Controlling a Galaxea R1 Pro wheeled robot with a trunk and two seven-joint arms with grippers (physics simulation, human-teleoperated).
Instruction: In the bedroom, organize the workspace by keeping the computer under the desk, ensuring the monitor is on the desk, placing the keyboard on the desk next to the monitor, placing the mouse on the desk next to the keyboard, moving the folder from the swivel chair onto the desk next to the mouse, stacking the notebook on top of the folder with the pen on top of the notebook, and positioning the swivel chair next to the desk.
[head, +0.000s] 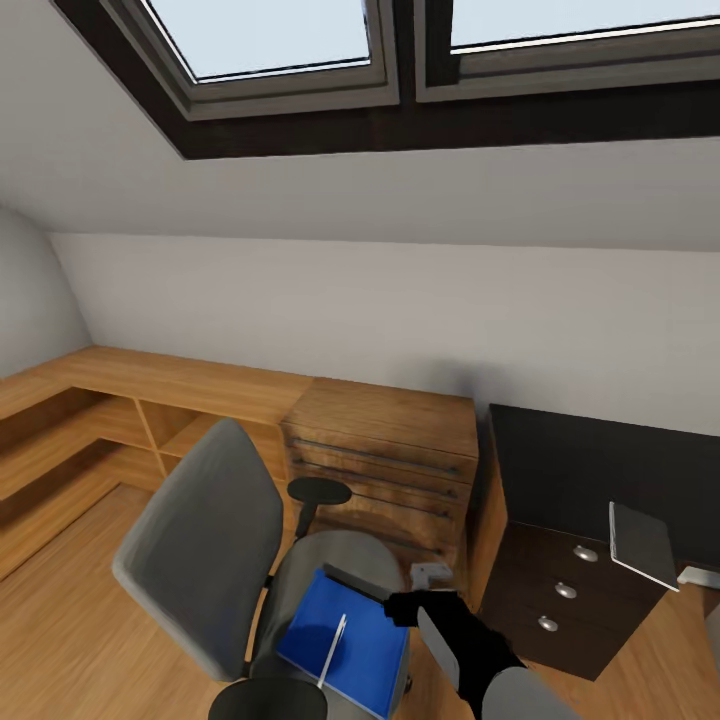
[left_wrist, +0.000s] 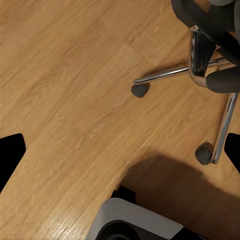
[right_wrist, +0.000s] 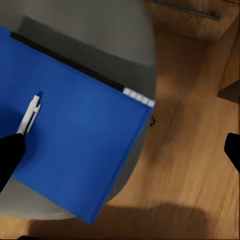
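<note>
Stood in an attic bedroom under a sloped ceiling with skylights (head: 290, 40). Grey swivel chair (head: 205, 545) on the wooden floor (left_wrist: 65, 90), in front of light wooden cabinets (head: 385, 455). Blue folder (head: 345, 640) flat on the seat, silvery pen (head: 332, 650) lying on top of it; a dark strip along the folder's far edge, cannot tell whether the notebook. Black table (head: 600, 470) to the right with silver-knobbed drawers (head: 560, 590), a thin tilted panel (head: 640, 545) by its edge. Right gripper (head: 425, 600) pointed down over the seat's right edge beside the folder; fingers (right_wrist: 10, 155) spread wide, clasping nothing. Left gripper (left_wrist: 120, 150) pointed down at bare floor near the chrome star base (left_wrist: 200, 70), fingers (left_wrist: 10, 152) wide apart. No readable writing
</note>
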